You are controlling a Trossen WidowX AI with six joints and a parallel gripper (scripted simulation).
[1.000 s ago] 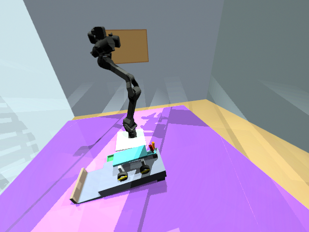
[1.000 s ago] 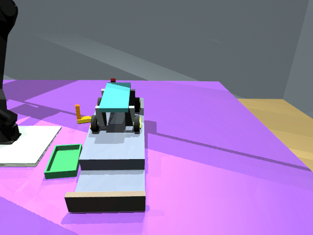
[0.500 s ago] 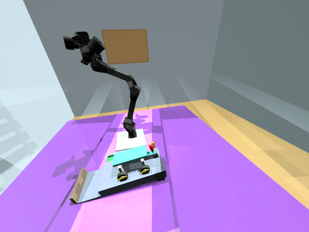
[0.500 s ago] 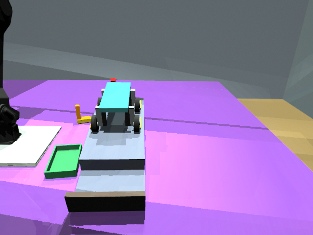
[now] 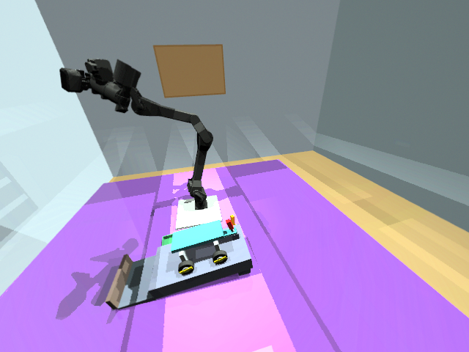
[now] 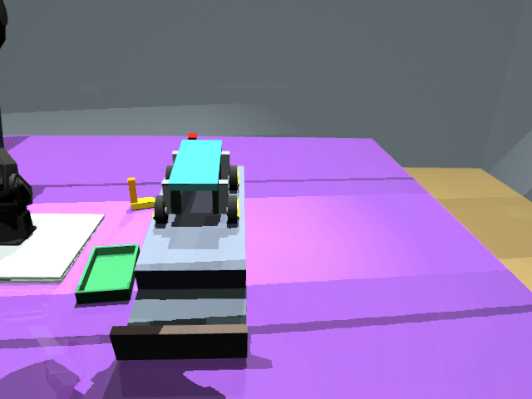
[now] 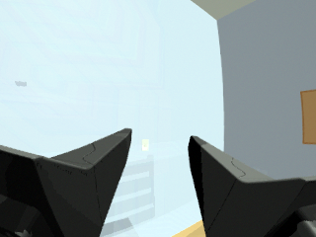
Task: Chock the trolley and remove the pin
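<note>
The trolley, with a cyan top and black wheels, stands on the grey ramp. The red-headed stop pin stands at its uphill end. The yellow chock with its orange handle stands on the mat beside the ramp, on the arm's side, apart from the wheels. The green tray lies empty beside the ramp. My gripper is high in the air, far from all of these, pointing at the pale wall. Its fingers are partly apart with nothing between them.
A brown end stop closes the ramp's low end. The arm's base stands on a white plate next to the tray. A purple mat covers the floor, and walls stand behind and to the side.
</note>
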